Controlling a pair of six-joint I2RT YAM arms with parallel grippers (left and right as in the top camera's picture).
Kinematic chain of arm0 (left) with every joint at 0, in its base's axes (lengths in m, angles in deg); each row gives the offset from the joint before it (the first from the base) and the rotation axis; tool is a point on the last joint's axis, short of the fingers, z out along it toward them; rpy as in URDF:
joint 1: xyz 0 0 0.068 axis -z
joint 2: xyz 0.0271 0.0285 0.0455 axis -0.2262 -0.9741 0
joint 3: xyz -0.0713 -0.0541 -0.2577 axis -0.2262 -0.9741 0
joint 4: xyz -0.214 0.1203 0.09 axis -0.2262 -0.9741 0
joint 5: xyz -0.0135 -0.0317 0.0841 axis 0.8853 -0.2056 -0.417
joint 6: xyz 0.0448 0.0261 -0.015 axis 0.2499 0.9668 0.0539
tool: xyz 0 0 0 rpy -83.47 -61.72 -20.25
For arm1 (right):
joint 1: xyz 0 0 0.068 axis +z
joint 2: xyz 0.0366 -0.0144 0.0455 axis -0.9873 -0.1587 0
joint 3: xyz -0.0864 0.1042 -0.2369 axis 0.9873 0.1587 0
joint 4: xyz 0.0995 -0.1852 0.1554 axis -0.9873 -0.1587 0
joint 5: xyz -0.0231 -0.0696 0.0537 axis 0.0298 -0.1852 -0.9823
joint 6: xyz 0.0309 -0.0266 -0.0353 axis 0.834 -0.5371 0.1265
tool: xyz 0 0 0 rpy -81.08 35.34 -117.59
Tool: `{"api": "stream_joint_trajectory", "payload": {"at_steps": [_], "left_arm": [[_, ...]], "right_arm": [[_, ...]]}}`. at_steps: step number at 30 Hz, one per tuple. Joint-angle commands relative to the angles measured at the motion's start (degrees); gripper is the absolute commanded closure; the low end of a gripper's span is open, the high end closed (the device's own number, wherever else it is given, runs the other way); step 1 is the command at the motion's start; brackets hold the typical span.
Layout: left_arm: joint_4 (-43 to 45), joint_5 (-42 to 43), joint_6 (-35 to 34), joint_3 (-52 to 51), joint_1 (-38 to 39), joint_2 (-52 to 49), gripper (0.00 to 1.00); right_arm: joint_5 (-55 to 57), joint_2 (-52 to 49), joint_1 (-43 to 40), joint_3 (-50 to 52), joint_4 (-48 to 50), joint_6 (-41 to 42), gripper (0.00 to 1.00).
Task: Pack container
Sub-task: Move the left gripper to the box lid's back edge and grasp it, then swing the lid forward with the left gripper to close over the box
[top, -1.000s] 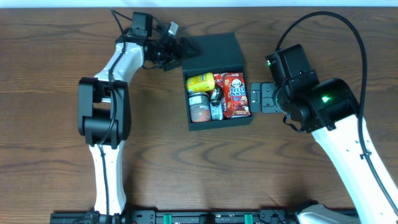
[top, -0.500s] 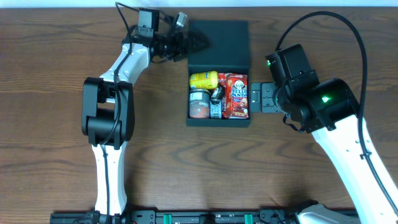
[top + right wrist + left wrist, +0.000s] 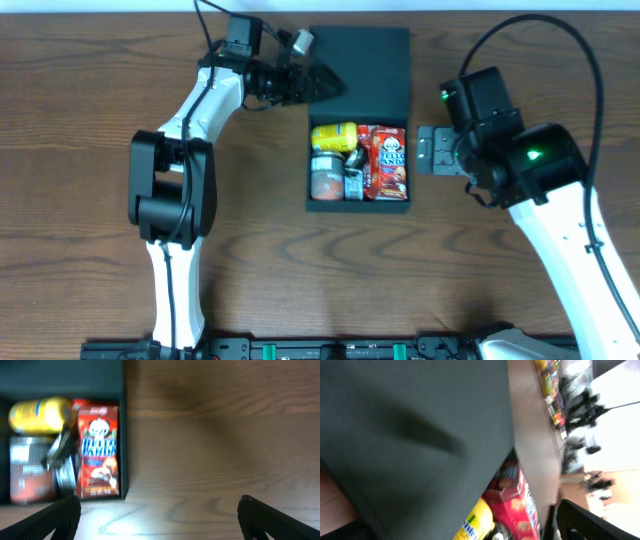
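The dark teal-green container [image 3: 359, 205] sits at mid-table with its lid [image 3: 365, 65] swung back, flat-faced toward the far edge. Inside lie a yellow pack [image 3: 333, 135], a red snack box [image 3: 390, 165], a can [image 3: 325, 180] and a small dark item [image 3: 352, 183]. My left gripper [image 3: 322, 82] is at the lid's left edge, open. In the left wrist view the lid [image 3: 410, 425] fills the space between the fingers [image 3: 465, 530]. My right gripper [image 3: 430, 150] is open and empty, just right of the container [image 3: 124, 435], its fingers [image 3: 160, 510] over bare table.
The wooden table [image 3: 90, 200] runs all round the container. The left arm's elbow [image 3: 165, 175] stands left of the container. The right arm [image 3: 540, 170] fills the right side. The table's far edge lies just behind the lid.
The container has slid right and turned square to the table. My left gripper has moved right along with the lid. My right gripper has shifted slightly right.
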State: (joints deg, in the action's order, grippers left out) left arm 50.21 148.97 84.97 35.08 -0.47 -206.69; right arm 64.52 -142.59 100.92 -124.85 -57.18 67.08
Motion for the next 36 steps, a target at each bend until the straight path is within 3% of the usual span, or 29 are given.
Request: {"api": "stream_joint_trajectory", "payload": {"at_steps": [1,11,22,36], "left_arm": [[-5.18,-6.25,12.98,0.33,3.32,6.62,0.05],[-11.32,-11.15,15.32,0.33,6.71,12.15,0.04],[-28.79,-15.69,22.64,0.33,8.00,17.84,0.05],[-37.57,-30.03,22.14,0.33,16.26,26.64,0.05]], "right_arm": [[0.35,0.07,-2.40,-0.37,0.11,0.42,0.01],[0.83,0.07,-4.79,-0.37,0.24,0.33,0.01],[1.07,0.07,-8.66,-0.39,3.61,-1.16,0.01],[1.03,0.07,-14.99,-0.39,4.63,-1.62,0.01]]}}
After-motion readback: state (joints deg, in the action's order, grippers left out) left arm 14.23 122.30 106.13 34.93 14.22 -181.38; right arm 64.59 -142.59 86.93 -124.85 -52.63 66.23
